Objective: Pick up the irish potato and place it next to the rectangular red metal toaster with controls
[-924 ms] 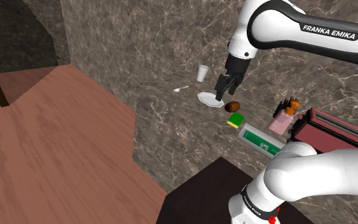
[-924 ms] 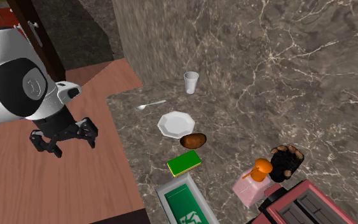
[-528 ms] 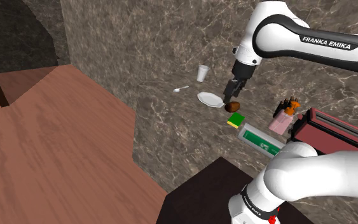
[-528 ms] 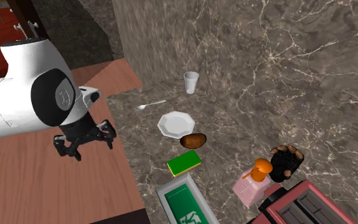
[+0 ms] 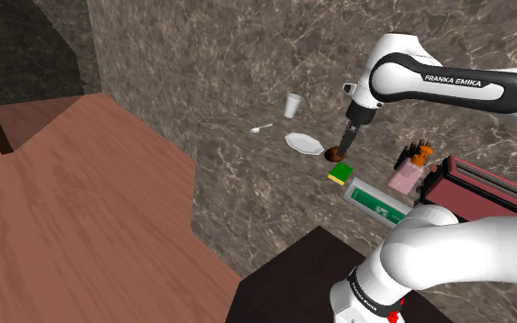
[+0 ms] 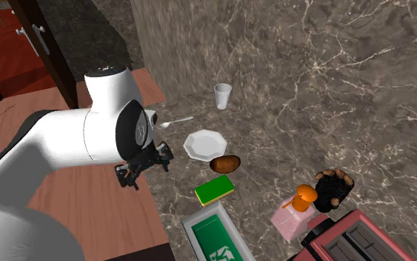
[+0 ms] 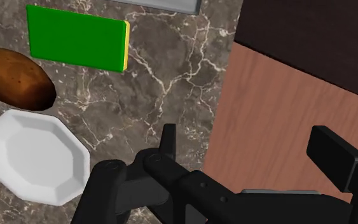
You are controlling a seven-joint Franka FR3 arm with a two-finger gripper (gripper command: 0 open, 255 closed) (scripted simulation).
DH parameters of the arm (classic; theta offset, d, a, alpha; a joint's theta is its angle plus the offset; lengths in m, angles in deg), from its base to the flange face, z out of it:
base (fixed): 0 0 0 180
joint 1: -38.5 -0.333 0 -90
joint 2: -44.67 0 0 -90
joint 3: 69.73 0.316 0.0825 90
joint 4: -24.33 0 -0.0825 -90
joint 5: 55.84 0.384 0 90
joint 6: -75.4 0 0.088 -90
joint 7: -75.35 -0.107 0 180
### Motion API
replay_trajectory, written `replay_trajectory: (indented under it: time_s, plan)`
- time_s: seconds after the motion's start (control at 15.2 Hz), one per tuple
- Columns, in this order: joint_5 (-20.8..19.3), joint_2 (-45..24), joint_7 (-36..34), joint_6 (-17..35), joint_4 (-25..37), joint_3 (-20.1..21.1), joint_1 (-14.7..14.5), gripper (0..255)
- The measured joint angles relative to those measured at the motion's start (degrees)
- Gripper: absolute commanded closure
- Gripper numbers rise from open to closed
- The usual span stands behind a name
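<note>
The brown potato lies on the marble counter between a white plate and a green sponge. In the shoulder view my gripper hangs in front of the potato and partly covers it. From the second exterior view the gripper floats over the counter's edge, left of the plate. My fingers stand open with nothing between them; the potato sits well off to one side of the gripper. The red toaster stands at the shoulder view's right, also seen low right as the toaster.
A white cup and a spoon lie beyond the plate. A green and white box sits below the sponge. A pink container with an orange piece and a black object stand beside the toaster. Wooden floor borders the counter.
The arm has swung toward the shoulder view's right and come lower, over the potato's area. In the second exterior view the hand moved right toward the plate. The objects stayed put.
</note>
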Motion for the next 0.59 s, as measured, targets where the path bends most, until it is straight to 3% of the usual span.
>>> replay_trajectory:
  time_s: [0.4,0.59]
  plan:
    - [-4.54,-5.74,15.69,7.87,0.6,-10.59,-0.88,0]
    - [-4.97,-11.3,23.86,12.26,3.19,-16.47,-2.9,0]
